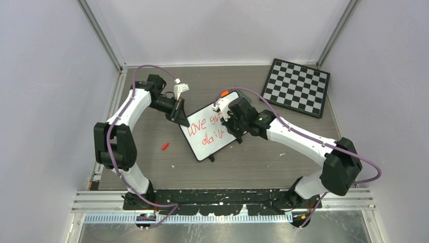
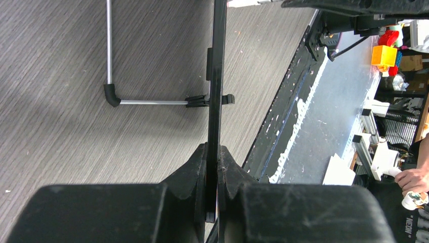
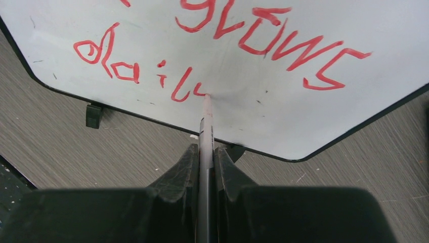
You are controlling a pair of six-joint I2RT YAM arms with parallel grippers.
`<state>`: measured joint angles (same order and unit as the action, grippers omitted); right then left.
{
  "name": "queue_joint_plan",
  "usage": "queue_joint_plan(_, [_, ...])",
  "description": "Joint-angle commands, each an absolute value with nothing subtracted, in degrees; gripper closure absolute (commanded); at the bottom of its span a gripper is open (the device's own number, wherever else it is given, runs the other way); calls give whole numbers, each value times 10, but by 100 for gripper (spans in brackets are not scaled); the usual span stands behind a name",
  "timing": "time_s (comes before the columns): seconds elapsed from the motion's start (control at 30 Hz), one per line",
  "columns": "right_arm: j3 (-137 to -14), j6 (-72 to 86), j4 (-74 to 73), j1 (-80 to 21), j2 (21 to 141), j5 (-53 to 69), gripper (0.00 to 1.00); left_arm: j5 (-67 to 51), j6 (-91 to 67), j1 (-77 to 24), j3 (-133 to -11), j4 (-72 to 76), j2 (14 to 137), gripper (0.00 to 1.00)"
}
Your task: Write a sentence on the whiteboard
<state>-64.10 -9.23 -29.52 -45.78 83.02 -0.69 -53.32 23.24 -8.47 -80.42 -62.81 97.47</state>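
The whiteboard [image 1: 208, 132] lies tilted at the table's middle, with red words in two lines, "love grows" over "dail" [image 3: 131, 76]. My left gripper [image 1: 180, 117] is shut on the board's far left edge, seen edge-on in the left wrist view [image 2: 216, 76]. My right gripper [image 1: 228, 120] is shut on a red marker [image 3: 205, 131], whose tip touches the board just after the last red stroke. The board's right part is hidden under the right arm in the top view.
A checkered chessboard [image 1: 296, 87] lies at the back right. A small red cap [image 1: 165, 146] lies on the table left of the board. A wire stand [image 2: 131, 96] shows under the board. Grey walls enclose the table.
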Motion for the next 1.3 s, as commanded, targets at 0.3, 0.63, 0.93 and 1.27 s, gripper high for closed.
queue_joint_plan(0.3, [-659,-95,-276,-437,832,-8,100,-489,241,-89,-794,-620,976,100])
queue_joint_plan(0.63, [-606,-86,-267,-451,828,8,100,-488,240,-89,-792,-618,975,100])
queue_joint_plan(0.93, [-629,-71,-251,-476,845,10,100,-488,237,-90,-788,-612,975,100])
queue_joint_plan(1.27, [-653,-66,-287,-481,804,30,100,-488,235,-90,-791,-613,971,100])
